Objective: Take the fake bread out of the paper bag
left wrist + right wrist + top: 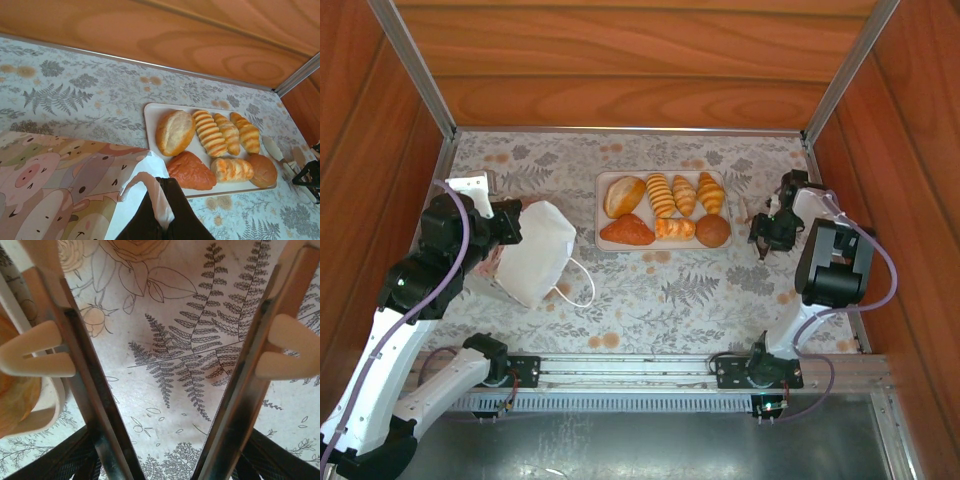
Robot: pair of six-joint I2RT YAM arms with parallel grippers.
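A fern-and-flower cloth [670,290] covers the table, boxed in by reddish wood panels on three sides.

Farther out on the left, my left gripper [505,225] is clenched on the paper bag [535,252]. From the left wrist I see a strip of white paper pinched between my dark fingers [175,220], and a side of the bag printed with cartoon animals. The bag lies tilted on the cloth at the left, one cord loop trailing toward the near edge.

Nearer to my bases on the right, my right gripper [765,235] hangs with its jaws spread and nothing between them. Its wrist view shows bare cloth between the fingers.

Beyond that, in the middle of the table, the fake bread [665,210] sits on a pale tray [603,180]: a pale roll, three ridged croissants, a reddish triangle, a small ridged piece and a dark bun. I count seven, none touching the bag.

I judge the emptying to be at its end, the right hand having just let go beside the tray. What comes next is to confirm the bag is empty, then loosen the left grip and draw both arms clear without nudging the tray.

The bag's mouth and inside are hidden from me, so I cannot rule out a leftover piece. A blurred golden shape at the left edge of the right wrist view is probably the bun, but I can't be sure.
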